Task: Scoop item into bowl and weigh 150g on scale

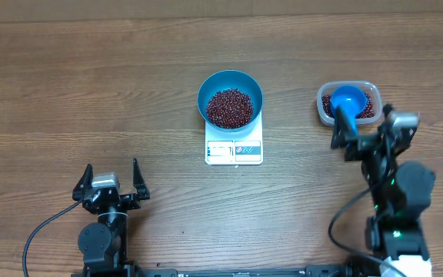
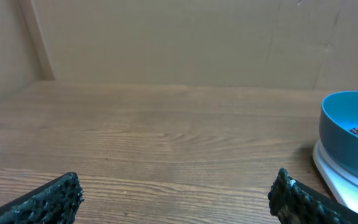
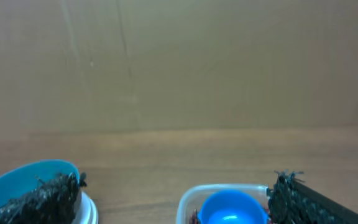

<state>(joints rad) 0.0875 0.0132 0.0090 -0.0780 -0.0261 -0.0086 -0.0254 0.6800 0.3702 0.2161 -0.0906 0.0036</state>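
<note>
At the table's (image 1: 91,77) right edge, loose beans (image 1: 369,108) would spill easily; take the scoop's (image 1: 348,98) stiff handle; left gripper (image 1: 112,167), right gripper (image 1: 361,129) both gape empty.

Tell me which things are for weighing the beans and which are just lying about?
For the job: beans, blue bowl, scale, scoop, clear tub.
Just around: wooden table, brown back wall.
</note>
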